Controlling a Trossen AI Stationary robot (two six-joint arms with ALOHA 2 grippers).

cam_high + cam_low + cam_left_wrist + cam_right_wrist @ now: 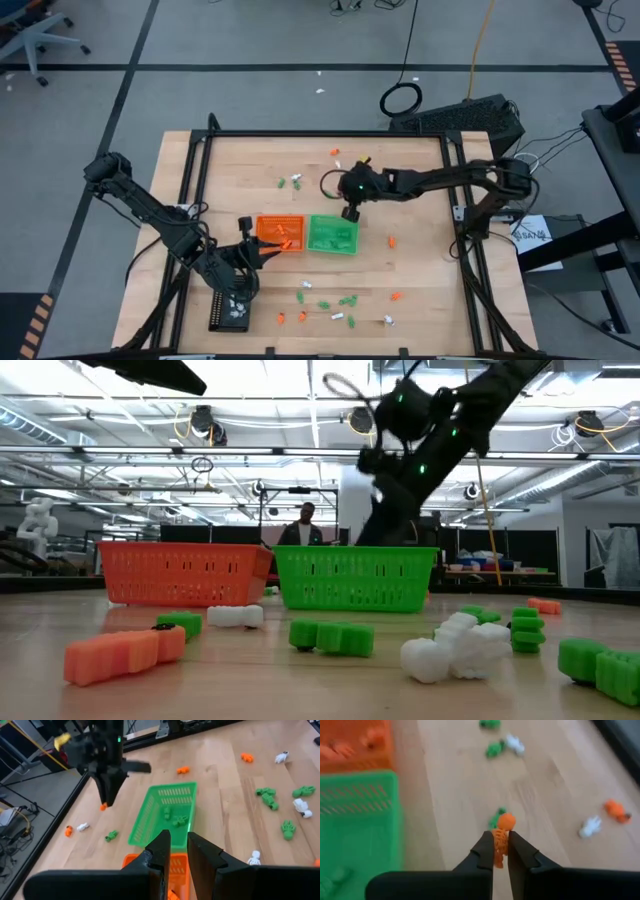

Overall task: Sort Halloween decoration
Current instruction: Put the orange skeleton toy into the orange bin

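**Right tool grips an orange trinket above the green tray's far edge**

Here the right tool (501,851) is closed on a small orange plastic skeleton-like trinket (502,833), pinched between its two dark fingertips with the round head sticking out past them. In the high view this tool (351,213) hangs over the light wooden surface (420,270) just at the far right corner of the square green mesh tray (332,235); the low view shows it raised above that tray (355,577), not touching it. The left wrist view also shows the orange piece (103,806) at the tip of the right arm, beside the green tray (145,820), which has a few green pieces lying inside.

The left tool (175,851) sits at the near left of the surface, at the near side of the square orange mesh tray (279,231), which stands directly left of the green one. Its fingers are narrowly parted with nothing between them. Just near of it lies a black rectangular tray (229,311) with small white pieces in it.

The remaining tiny orange, green and white Halloween trinkets (346,300) lie loose on the surface: a row along the near edge, a few far of the trays, and single orange ones to the right.
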